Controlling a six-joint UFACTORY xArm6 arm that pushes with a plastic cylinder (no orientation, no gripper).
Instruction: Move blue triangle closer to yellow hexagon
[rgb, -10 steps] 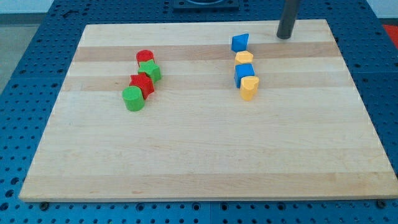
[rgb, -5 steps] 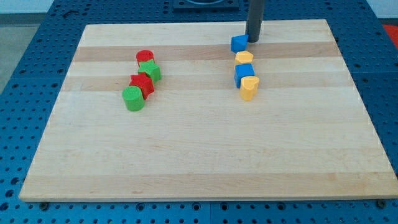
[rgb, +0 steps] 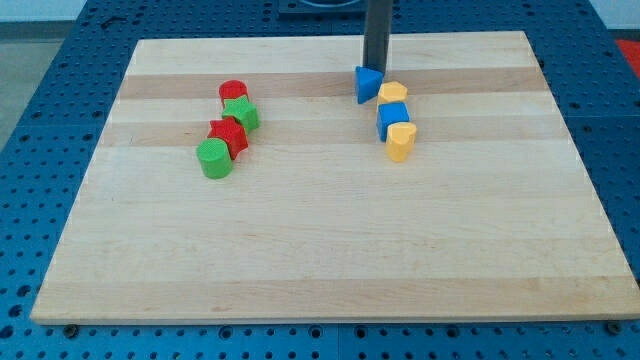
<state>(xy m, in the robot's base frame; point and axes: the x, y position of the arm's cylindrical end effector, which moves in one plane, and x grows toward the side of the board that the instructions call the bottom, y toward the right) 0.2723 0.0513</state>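
The blue triangle (rgb: 368, 85) lies near the view's top, right of centre, touching the left side of the yellow hexagon (rgb: 393, 93). My tip (rgb: 376, 69) stands right behind the triangle, touching its top edge. Below the hexagon sit a blue block (rgb: 393, 118) and then a yellow block (rgb: 401, 141), in one column.
A cluster lies at the view's left: a red cylinder (rgb: 233, 91), a green star-like block (rgb: 241, 112), a red star-like block (rgb: 229, 134) and a green cylinder (rgb: 213, 158). The wooden board (rgb: 320, 250) lies on a blue perforated table.
My tip moved from the view's top right leftward to the blue triangle and pushed it left and down. The triangle has turned and now sits beside the yellow hexagon.
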